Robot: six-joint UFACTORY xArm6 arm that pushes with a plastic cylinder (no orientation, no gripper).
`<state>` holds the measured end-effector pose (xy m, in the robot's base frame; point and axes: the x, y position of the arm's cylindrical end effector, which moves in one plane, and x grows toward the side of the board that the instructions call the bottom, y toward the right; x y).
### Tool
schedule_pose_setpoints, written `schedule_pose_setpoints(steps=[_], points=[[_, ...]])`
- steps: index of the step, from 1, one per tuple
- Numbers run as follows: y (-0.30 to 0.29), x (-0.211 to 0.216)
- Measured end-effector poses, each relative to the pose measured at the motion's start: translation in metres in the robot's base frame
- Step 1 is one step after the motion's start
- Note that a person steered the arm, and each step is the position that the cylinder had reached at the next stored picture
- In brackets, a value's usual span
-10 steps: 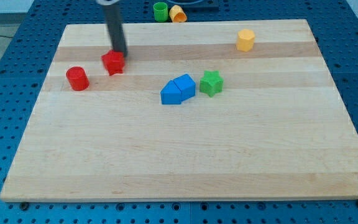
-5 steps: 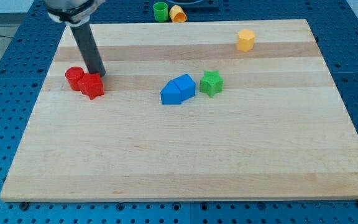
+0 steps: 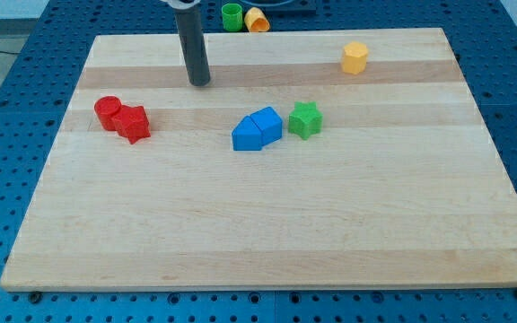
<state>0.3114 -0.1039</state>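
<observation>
Camera view: a pale wooden surface [image 3: 267, 224] on a blue perforated base [image 3: 7, 72]. No jaws anywhere on this arm, only a straight dark rod coming down from the view's top, with my tip [image 3: 200, 82] resting on bare wood in the upper left part of the board, touching no block.

Nearest to my tip, down and toward the view's left: a red star-shaped block [image 3: 135, 123] pressed against a red cylinder [image 3: 108, 112], the cylinder on the left side of the pair. Both clearly apart from my tip.

Toward the view's right and lower than my tip, near the middle of the board: two blue blocks touching each other, a wedge-like blue block [image 3: 248, 135] on the left and a second blue block [image 3: 267, 122] against its upper right. Just beside these, with a narrow gap, a green star-shaped block [image 3: 304, 118].

Well apart, near the board's upper right: a yellow block [image 3: 354, 57], roughly hexagonal.

Beyond the board's top edge, on the blue base: a green cylinder [image 3: 232, 16] and an orange cylinder-like block [image 3: 256, 19], lying side by side.
</observation>
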Motion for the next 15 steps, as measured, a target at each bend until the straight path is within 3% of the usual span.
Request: schedule_pose_setpoints(steps=[3,4,6,7,9,10,11,13,15], points=[[0.239,-0.002],[0.264,-0.023],[0.199,-0.043],[0.221,-0.078],[0.130,-0.084],[0.203,-0.096],[0.201,-0.120],[0.057,-0.109],[0.026,-0.046]])
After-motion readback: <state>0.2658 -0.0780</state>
